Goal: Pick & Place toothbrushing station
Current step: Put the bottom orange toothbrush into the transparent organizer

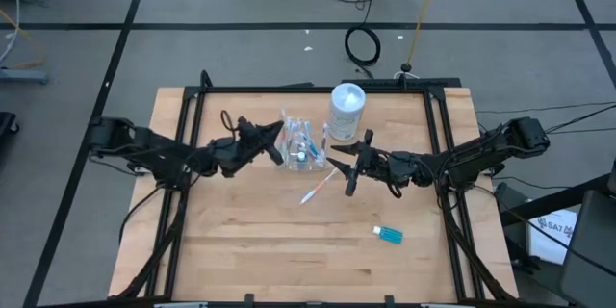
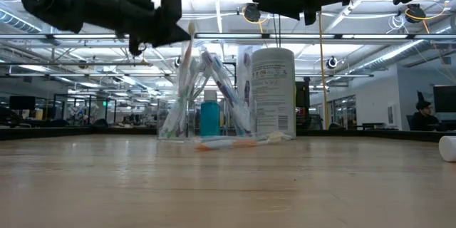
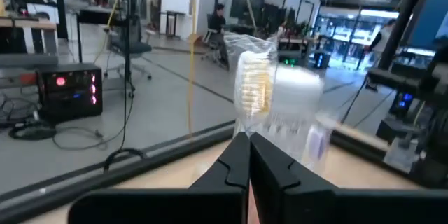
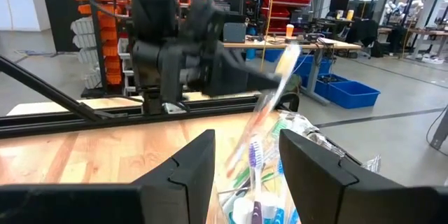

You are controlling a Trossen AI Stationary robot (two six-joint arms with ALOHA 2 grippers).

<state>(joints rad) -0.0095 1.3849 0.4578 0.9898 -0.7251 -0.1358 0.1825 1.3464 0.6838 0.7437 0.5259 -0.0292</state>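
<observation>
High view: the clear cup (image 1: 299, 146) of toothbrushes stood mid-table beside the white canister (image 1: 346, 108); the left gripper (image 1: 279, 149), fingers pressed together, pinched a wrapped toothbrush (image 3: 256, 87) at the cup; the right gripper (image 1: 352, 166) hung spread nearby; a blue tube (image 1: 387, 235) lay well apart.

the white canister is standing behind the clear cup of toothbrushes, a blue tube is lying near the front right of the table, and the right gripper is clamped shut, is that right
Not quite: the right gripper is open, its fingers standing apart in the right wrist view. The white canister behind the clear cup and the blue tube are as you said.
</observation>
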